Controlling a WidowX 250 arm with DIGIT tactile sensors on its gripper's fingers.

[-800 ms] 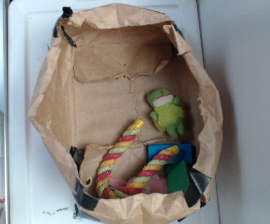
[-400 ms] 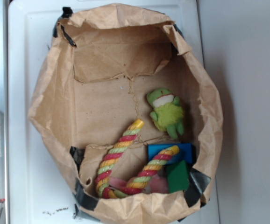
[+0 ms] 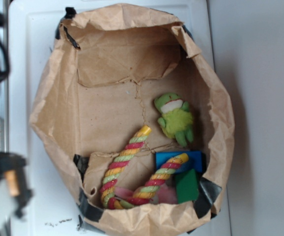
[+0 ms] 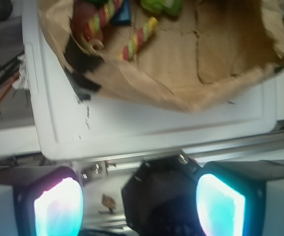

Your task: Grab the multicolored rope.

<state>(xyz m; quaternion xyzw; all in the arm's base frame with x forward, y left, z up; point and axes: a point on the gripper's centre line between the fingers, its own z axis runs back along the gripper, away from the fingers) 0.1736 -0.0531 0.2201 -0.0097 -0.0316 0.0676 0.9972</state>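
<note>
The multicolored rope lies bent in a U on the floor of the paper bag, at the near end; one yellow tip points toward the bag's middle, the other rests on a blue block. Nothing is touching it, so your grab has not begun. The gripper hangs outside the bag over the metal rail, well apart from the rope; its two fingers stand wide apart with nothing between them. You still have the whole approach, descent and closing to do.

Around the rope: a green block touches its right limb, something pink shows beneath the bend, and a plush frog sits just beyond, apart from it. The bag's crumpled wall rises right beside the bend, so you will likely find the left limb the freer place to grip. The bag stands on a white tray.
</note>
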